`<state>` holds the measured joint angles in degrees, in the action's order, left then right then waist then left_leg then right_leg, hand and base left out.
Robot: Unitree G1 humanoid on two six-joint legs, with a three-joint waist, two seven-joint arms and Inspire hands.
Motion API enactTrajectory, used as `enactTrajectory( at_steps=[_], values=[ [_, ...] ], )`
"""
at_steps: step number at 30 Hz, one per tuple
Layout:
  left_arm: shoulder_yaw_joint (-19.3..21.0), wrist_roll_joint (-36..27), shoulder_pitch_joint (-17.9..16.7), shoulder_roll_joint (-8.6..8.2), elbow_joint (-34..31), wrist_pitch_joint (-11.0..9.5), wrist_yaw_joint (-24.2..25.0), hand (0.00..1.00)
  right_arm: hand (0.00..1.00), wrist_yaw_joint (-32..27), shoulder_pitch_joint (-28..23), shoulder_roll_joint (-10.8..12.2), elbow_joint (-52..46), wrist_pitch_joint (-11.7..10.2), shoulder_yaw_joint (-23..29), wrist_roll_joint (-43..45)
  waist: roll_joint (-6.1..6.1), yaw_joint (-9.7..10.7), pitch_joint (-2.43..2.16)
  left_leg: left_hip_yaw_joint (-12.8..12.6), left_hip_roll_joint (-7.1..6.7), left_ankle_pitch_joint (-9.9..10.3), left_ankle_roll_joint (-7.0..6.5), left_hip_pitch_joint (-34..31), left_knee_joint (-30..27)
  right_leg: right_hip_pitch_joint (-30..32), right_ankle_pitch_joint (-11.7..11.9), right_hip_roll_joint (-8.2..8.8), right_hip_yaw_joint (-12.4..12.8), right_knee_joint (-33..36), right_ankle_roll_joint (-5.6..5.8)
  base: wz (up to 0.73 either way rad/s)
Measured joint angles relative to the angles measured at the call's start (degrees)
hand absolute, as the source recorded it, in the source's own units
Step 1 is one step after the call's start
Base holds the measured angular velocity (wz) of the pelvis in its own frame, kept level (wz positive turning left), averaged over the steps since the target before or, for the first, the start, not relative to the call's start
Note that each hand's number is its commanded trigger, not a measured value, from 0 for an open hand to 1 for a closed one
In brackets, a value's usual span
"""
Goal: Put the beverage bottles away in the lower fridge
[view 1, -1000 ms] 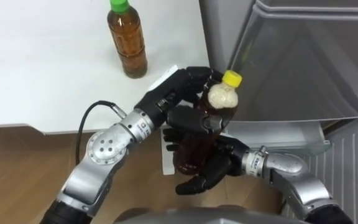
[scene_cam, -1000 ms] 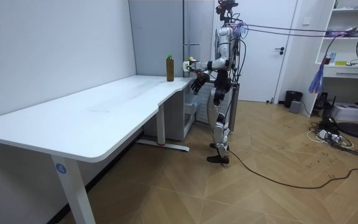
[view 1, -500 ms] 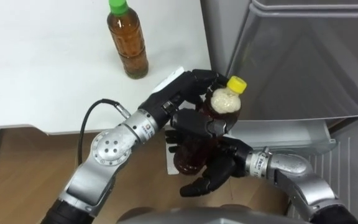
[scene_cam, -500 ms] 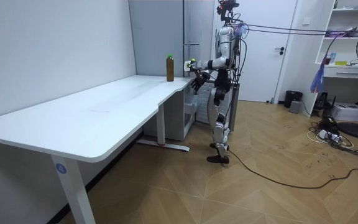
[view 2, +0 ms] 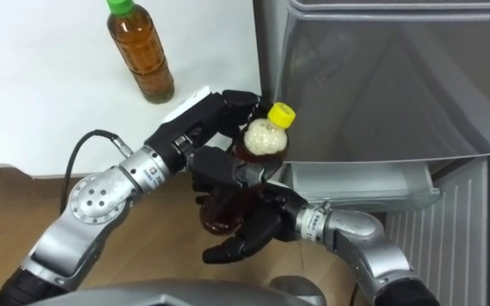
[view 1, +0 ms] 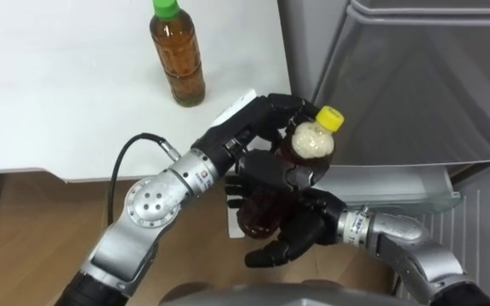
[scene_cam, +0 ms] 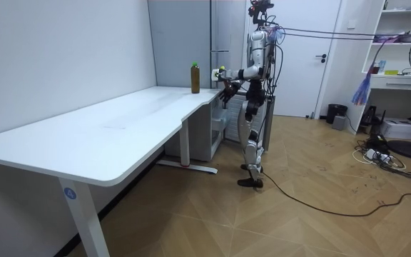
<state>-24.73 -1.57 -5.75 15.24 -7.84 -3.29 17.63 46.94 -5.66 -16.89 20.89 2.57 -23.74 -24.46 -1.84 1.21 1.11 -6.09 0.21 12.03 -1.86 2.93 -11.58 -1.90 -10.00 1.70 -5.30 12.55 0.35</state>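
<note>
Wood floor, white walls. Room view: a long white desk [scene_cam: 120, 128] runs back toward a grey fridge [scene_cam: 180, 43]. The robot stands upright at the desk's far end, just beside the fridge, with both arms raised in front of its chest. A green-capped bottle [scene_cam: 195, 78] stands upright on the far corner of the desk.

Left eye view: the green-capped bottle holds brown drink and sits near the desk edge, well apart from the hands. The yellow-capped bottle [view 1: 311, 140] is off the desk, in the air in front of the grey fridge front, above the floor. It is tilted, cap up and toward the fridge, with dark drink inside and foam in the neck. The left robot hand [view 1: 245, 127] reaches in from the desk side, fingers curled over the bottle's shoulder. The right robot hand [view 1: 287, 229] comes from lower right and is open around the bottle's lower body, thumb and fingers spread. A pale shelf [view 1: 415, 183] juts out beneath the grey front.

Right eye view: same left-hand grip, the right hand still open around the bottle, and the cap lies close against the fridge front; whether it touches I cannot tell.
</note>
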Motion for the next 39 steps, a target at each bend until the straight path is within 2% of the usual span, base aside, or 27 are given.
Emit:
enactTrajectory(
  at_steps=[2, 3, 4, 5, 6, 13, 25, 27, 28, 39],
  values=[
    [-0.02, 0.05, -0.01, 0.01, 0.01, -0.35, -0.04, 1.00, 0.00, 0.00, 0.00, 0.13, 0.00, 0.00, 0.08, -0.20, -0.08, 0.01, 0.00, 0.00, 0.00, 0.00, 0.00, 0.01, 0.00, -0.03, 0.00, -0.01, 0.00, -0.01, 0.00, 0.00],
    [-0.03, 0.06, -0.02, 0.02, 0.01, -0.35, -0.04, 1.00, 0.13, 0.00, -0.01, 0.16, 0.00, 0.00, 0.09, -0.20, -0.10, 0.07, 0.00, 0.00, 0.00, 0.00, 0.00, 0.01, 0.00, -0.03, 0.00, 0.00, 0.00, -0.01, 0.00, 0.00],
    [-0.19, 0.06, -0.02, 0.06, 0.01, -0.35, -0.04, 1.00, 0.44, 0.00, -0.02, 0.20, 0.00, 0.02, 0.10, -0.20, -0.12, 0.06, -0.01, -0.01, 0.00, 0.00, 0.00, 0.02, -0.02, -0.05, 0.00, 0.00, -0.01, -0.01, 0.00, 0.00],
    [-0.25, 0.06, -0.03, 0.07, 0.02, -0.35, -0.04, 1.00, 0.89, 0.00, -0.03, 0.24, 0.00, 0.03, 0.11, -0.19, -0.13, 0.04, -0.01, -0.01, 0.00, 0.00, 0.00, 0.01, -0.03, -0.06, 0.00, 0.00, -0.01, -0.01, 0.00, 0.00],
    [-0.27, 0.05, -0.03, 0.07, 0.02, -0.35, -0.04, 1.00, 1.00, 0.00, -0.02, 0.26, 0.01, 0.03, 0.12, -0.19, -0.13, 0.05, -0.01, 0.00, 0.00, 0.00, 0.00, 0.00, -0.04, -0.06, 0.00, 0.01, -0.01, -0.01, 0.00, 0.00],
    [-0.24, 0.05, -0.12, 0.07, 0.03, -0.35, 0.37, 1.00, 1.00, 0.00, -0.21, 1.29, 0.01, 0.04, 0.36, -0.73, -0.13, 0.05, -0.03, 0.01, 0.01, 0.00, 0.00, 0.01, -0.02, -0.05, 0.00, -0.02, 0.04, -0.01, 0.00, 0.00],
    [-0.71, -0.07, -0.34, -0.67, 0.03, -0.38, 0.38, 1.00, 1.00, -0.01, -0.31, 1.44, 0.13, 0.05, -0.29, -0.69, -0.10, 0.03, -0.32, 0.00, 0.00, 0.00, 0.00, 0.17, 0.00, -0.14, 0.00, -0.03, 0.13, 0.01, 0.00, 0.00],
    [-0.75, -0.10, -0.34, -0.62, 0.03, -0.38, 0.26, 0.53, 1.00, -0.01, -0.52, 1.47, 0.13, 0.04, -0.29, -0.72, 0.03, -0.10, -0.40, 0.00, 0.02, 0.00, 0.00, 0.16, 0.00, -0.12, 0.00, -0.05, 0.10, 0.02, 0.00, 0.00],
    [-0.82, -0.10, -0.35, -0.55, 0.04, -0.38, 0.32, 0.00, 1.00, -0.01, -0.71, 1.48, 0.12, 0.04, -0.29, -0.75, 0.12, -0.11, -0.46, 0.00, 0.02, 0.00, 0.00, 0.16, -0.01, -0.12, 0.00, -0.05, 0.09, 0.03, 0.00, 0.00],
    [-0.81, -0.15, -0.36, -0.68, 0.08, -0.38, 0.44, 0.00, 1.00, -0.10, -1.59, 1.80, 0.13, 0.07, -0.24, -2.44, 0.20, -0.07, -0.51, 0.01, 0.01, 0.00, 0.00, 0.16, -0.02, -0.11, 0.00, -0.04, 0.03, 0.05, 0.00, 0.00]
  ],
)
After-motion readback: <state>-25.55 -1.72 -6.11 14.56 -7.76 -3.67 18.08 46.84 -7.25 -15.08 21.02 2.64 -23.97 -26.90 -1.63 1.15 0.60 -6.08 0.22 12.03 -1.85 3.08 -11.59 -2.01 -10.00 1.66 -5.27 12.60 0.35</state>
